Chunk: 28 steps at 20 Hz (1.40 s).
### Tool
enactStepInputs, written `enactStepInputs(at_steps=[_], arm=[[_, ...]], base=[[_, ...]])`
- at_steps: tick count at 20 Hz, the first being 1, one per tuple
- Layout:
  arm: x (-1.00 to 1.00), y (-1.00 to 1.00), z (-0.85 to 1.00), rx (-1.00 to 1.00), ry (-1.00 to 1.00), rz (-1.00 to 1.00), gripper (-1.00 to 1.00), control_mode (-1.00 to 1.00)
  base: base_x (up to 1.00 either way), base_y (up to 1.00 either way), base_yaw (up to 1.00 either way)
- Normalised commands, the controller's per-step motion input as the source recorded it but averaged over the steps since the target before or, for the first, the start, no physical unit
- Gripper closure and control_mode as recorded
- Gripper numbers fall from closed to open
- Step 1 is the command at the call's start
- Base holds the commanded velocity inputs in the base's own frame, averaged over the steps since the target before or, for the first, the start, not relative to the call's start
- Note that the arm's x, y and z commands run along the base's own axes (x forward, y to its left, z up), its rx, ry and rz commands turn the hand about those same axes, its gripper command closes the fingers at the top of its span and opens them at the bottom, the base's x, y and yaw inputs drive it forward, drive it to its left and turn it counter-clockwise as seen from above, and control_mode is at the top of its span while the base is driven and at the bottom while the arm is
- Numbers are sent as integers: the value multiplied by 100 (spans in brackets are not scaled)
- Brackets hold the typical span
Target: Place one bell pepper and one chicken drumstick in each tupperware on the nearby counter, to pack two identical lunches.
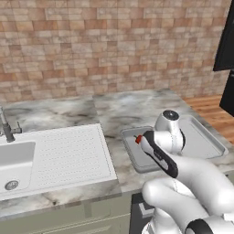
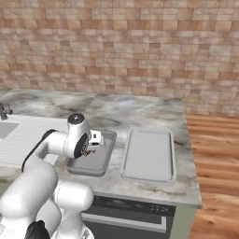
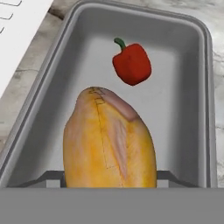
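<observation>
Two tupperwares sit side by side on the counter (image 1: 137,107), seen from the left base; the gripper (image 1: 139,138) hangs over the nearer one (image 1: 132,153). From the right base, the wider tupperware (image 2: 148,155) lies well aside. Through the hand camera, the gripper clamps the golden chicken drumstick (image 3: 109,142), its long axis pointing at the bell pepper (image 3: 132,64) resting beyond it in the narrower tupperware (image 3: 186,109) directly underneath.

Even, bright rendered light, soft faint shadows, slightly coarse pixelated detail
</observation>
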Motion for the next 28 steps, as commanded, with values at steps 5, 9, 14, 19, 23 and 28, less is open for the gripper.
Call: enactStepInputs(at_steps=[5, 9, 14, 19, 23, 28], arm=[[26, 0, -38, 0, 2, 0, 100, -100], [12, 0, -45, 0, 4, 1, 100, -100], [5, 0, -48, 0, 3, 1, -100, -100], [2, 0, -4, 0, 0, 0, -100, -100], [1, -1, 39, 0, -2, 0, -100, -100], [-5, 0, 66, 0, -3, 0, -100, -100]], base=[[0, 0, 0], [0, 0, 0], [0, 0, 0], [0, 0, 0], [0, 0, 0], [0, 0, 0]])
